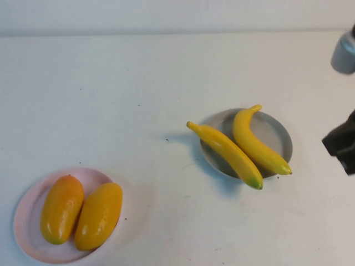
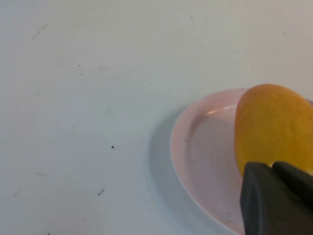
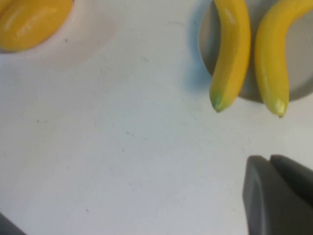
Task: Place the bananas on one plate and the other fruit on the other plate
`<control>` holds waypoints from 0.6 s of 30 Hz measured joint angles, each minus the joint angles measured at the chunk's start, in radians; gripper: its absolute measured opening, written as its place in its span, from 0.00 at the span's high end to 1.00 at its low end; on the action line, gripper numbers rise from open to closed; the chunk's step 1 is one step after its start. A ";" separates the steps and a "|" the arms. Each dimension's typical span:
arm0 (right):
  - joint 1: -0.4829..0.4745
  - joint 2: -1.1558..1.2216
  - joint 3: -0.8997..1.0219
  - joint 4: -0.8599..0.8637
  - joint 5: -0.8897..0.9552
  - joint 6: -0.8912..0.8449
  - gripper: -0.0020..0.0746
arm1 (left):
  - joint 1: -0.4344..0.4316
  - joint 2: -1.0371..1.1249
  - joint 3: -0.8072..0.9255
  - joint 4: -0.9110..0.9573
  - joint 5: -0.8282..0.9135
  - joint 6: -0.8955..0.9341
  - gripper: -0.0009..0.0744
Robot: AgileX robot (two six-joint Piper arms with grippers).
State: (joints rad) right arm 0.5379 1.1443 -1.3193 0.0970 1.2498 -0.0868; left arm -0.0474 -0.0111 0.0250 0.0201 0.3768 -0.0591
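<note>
Two bananas [image 1: 226, 153] [image 1: 256, 143] lie side by side on the grey-blue plate [image 1: 279, 133] at centre right, with their ends sticking out over its rim. They also show in the right wrist view [image 3: 232, 54]. Two orange-yellow fruits [image 1: 61, 208] [image 1: 99, 215] lie side by side on the pale pink plate [image 1: 26, 206] at the front left. My left gripper [image 2: 272, 169] is shut and empty off to the side of the pink plate [image 2: 195, 147]. My right gripper [image 3: 270, 159] is shut and empty over bare table near the bananas' tips.
The white table [image 1: 138, 100] runs back to a pale wall. Part of my right arm [image 1: 341, 145] shows at the right edge of the high view, just right of the grey-blue plate. A grey part [image 1: 345, 52] sits higher up at that edge.
</note>
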 joint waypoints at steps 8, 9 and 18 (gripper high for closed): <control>-0.100 -0.178 0.406 -0.025 -0.364 -0.012 0.99 | 0.000 0.000 0.000 0.000 0.000 0.000 0.99; -0.124 -0.205 0.470 -0.025 -0.437 -0.021 0.99 | 0.000 0.000 0.000 0.000 0.000 0.000 0.99; -0.431 -0.717 1.129 -0.021 -1.012 -0.045 0.99 | 0.000 0.000 0.000 0.000 0.000 0.000 0.99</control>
State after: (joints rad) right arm 0.1067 0.4278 -0.1903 0.0763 0.2378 -0.1319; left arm -0.0474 -0.0111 0.0250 0.0201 0.3768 -0.0591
